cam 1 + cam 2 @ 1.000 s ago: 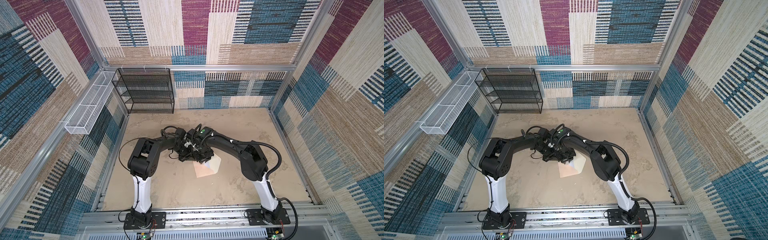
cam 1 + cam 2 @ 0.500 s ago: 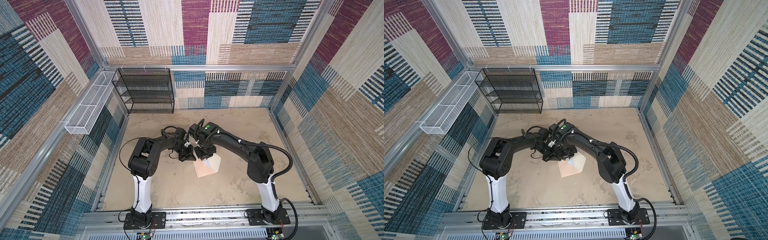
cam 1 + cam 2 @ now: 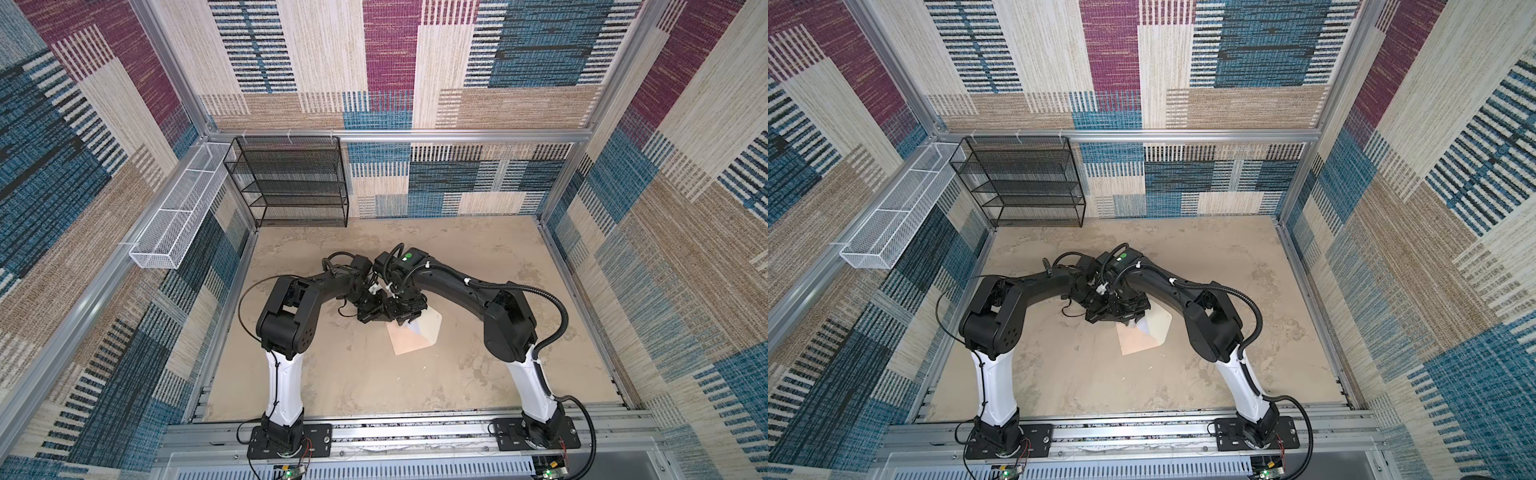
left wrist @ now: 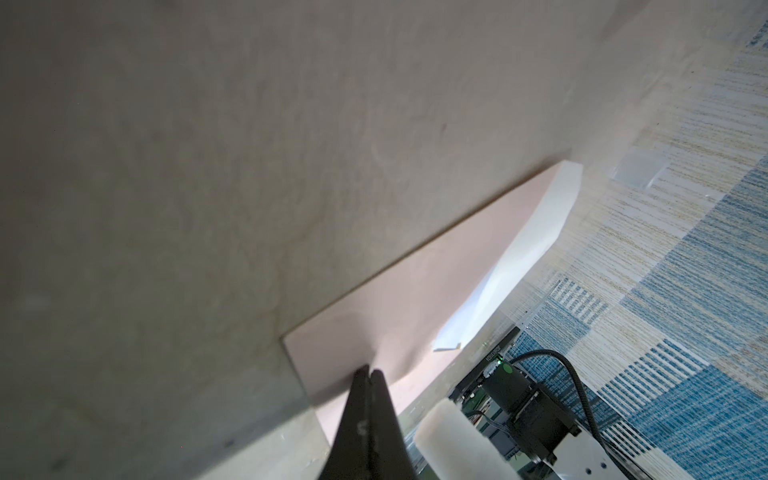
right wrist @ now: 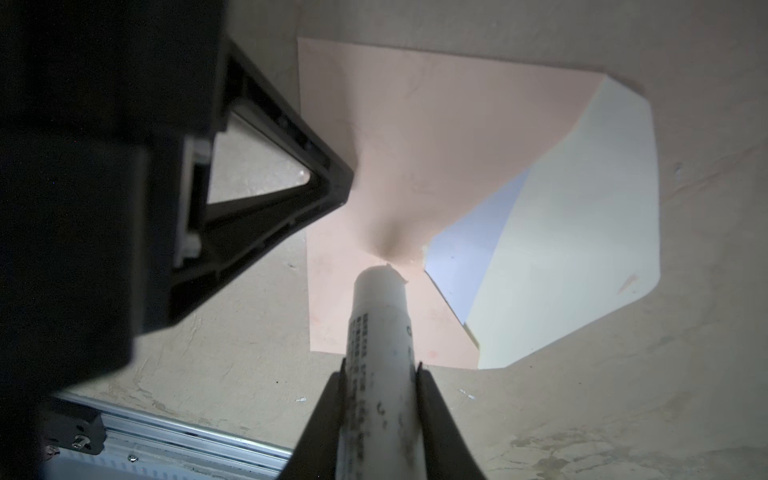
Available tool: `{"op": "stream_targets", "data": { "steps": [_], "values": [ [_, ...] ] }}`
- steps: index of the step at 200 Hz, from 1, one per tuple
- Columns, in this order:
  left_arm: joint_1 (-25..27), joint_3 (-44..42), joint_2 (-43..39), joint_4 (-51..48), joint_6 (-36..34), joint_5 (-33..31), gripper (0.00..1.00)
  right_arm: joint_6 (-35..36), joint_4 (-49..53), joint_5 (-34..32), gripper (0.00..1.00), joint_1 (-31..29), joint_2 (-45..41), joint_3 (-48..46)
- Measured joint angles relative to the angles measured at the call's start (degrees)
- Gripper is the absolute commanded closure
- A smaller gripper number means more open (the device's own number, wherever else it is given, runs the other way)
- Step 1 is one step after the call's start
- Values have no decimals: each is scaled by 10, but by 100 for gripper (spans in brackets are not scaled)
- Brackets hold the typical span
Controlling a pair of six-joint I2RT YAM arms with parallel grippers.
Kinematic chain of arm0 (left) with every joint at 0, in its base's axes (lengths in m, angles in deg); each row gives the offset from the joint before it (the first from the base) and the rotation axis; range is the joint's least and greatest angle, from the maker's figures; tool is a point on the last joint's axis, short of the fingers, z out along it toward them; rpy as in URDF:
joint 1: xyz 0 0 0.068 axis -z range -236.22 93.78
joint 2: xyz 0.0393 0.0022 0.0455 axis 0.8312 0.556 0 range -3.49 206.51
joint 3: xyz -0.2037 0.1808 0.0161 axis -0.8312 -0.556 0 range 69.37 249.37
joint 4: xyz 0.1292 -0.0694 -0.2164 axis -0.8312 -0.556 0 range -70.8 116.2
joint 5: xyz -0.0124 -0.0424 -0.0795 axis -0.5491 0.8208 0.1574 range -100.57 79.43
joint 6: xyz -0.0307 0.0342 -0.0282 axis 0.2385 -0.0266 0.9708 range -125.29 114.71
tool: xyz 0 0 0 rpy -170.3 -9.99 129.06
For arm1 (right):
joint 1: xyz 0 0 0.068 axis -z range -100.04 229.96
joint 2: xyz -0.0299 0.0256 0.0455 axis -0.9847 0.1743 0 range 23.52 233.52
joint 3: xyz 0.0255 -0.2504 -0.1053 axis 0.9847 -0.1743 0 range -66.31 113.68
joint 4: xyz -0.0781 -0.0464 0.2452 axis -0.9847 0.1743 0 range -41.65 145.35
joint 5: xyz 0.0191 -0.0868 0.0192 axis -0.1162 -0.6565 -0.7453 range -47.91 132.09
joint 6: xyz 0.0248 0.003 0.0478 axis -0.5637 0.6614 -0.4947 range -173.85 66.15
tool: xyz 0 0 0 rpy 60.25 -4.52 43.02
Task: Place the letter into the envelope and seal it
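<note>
Beige table (image 3: 365,386); we see left arm (image 3: 291,307), right arm (image 3: 505,324) bent inward over peach envelope (image 3: 405,342) mid-table, flap (image 3: 430,328) open rightward, long axis unclear. Left gripper (image 4: 370,372) closed, tips on envelope; right gripper (image 5: 381,368) clamps glue stick (image 5: 380,316) touching it.

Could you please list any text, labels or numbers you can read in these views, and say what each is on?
White tube: columns of small dark print, too blurred to read.
Black arm part: one short white word, blurred, unreadable.
Envelope: no writing visible.
</note>
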Motion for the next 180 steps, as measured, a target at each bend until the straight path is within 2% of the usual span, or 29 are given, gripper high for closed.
{"op": "stream_targets", "data": {
  "steps": [180],
  "values": [
    [0, 15, 9, -19, -13, -1, 100, 13, 5, -41, 100, 0, 35, 2]
  ]
}}
